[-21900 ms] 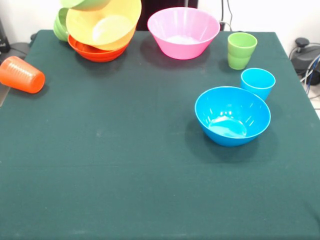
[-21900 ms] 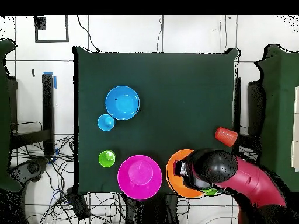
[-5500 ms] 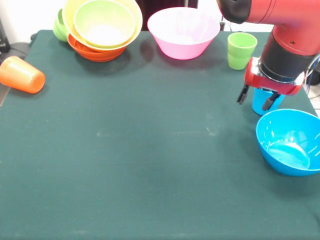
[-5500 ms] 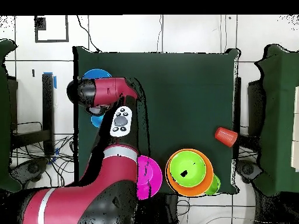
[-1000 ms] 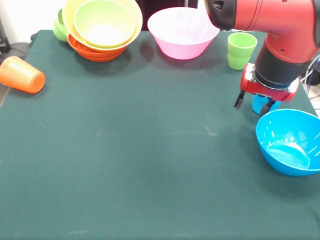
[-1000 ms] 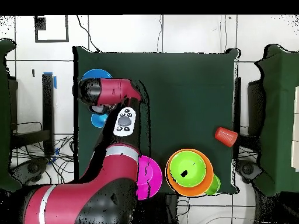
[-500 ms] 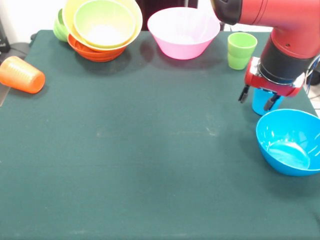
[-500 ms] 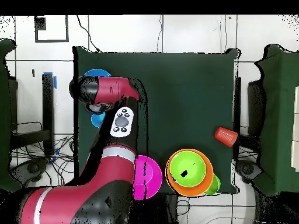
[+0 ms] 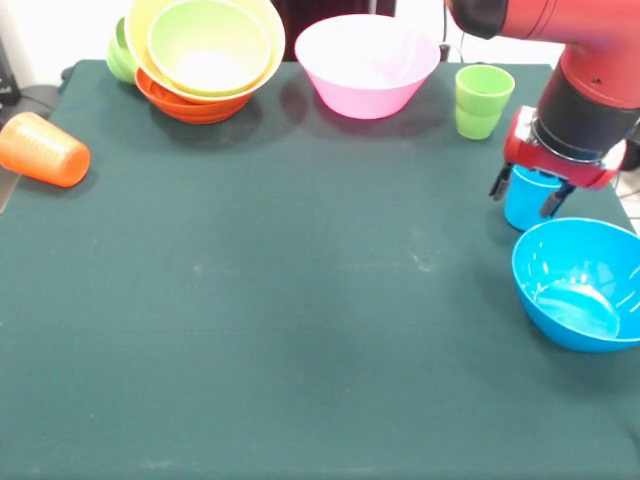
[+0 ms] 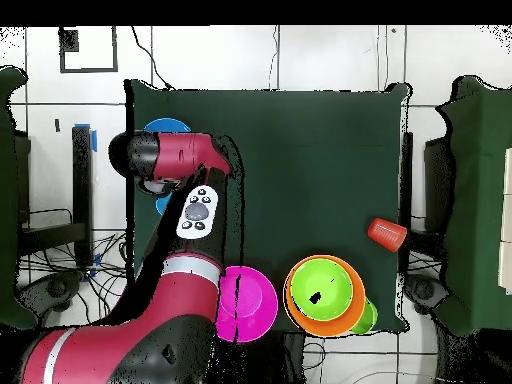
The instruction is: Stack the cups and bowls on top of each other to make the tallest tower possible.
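One dark green cloth covers the table (image 9: pixel 250 300). The tower (image 9: pixel 205 55) of glossy nested bowls sits at a far corner, beside the ribbed pink bowl (image 9: pixel 366 65). The tool (image 9: pixel 531 198) straddles the light blue cup (image 9: pixel 527 200), fingers spread either side, contact unclear; the arm hides part of the cup's rim.

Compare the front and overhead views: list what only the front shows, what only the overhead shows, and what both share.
Only the front view shows the open gripper, its fingers on either side of the blue cup, and the green cup standing free. Only the overhead view shows the arm's whole length, which hides the green cup and part of the blue cup. Both share the blue bowl, pink bowl, tipped orange cup, the nested bowls, and some floor and cables.
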Controlling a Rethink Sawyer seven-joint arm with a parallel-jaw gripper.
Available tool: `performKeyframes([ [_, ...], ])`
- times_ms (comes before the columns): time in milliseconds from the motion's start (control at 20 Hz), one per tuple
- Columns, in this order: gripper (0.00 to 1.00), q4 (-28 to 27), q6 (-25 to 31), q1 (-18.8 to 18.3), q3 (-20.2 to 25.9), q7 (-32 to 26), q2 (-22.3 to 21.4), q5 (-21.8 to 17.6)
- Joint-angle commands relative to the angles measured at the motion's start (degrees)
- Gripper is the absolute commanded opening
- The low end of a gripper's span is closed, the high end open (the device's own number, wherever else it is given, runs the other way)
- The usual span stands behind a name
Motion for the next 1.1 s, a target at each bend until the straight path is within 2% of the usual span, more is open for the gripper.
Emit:
performKeyframes([
  [50, 1.00, -2.91, -1.12, 1.45, 2.11, 14.32, 1.91, 1.77],
  [200, 1.00, -5.35, 0.46, 1.40, 1.54, 14.90, 2.92, 2.08],
  [350, 1.00, -5.06, -1.08, 1.14, 1.89, 15.16, 3.03, 2.53],
  [500, 1.00, -4.10, -1.68, 0.02, 2.58, 12.17, 3.14, 1.56],
  [550, 1.00, -3.97, -0.25, -0.31, 2.22, 11.62, 3.08, 1.06],
  [650, 1.00, -3.52, 5.62, -0.26, 0.16, 14.50, 2.40, 1.34],
  [800, 1.00, -0.98, 12.95, -0.53, -1.86, 22.49, 0.86, 4.61],
  [900, 1.00, 1.24, 13.65, -0.32, -2.43, 26.08, 0.18, 6.59],
  [1100, 1.00, 4.33, 11.23, 0.68, -3.05, 26.47, -0.52, 7.87],
])
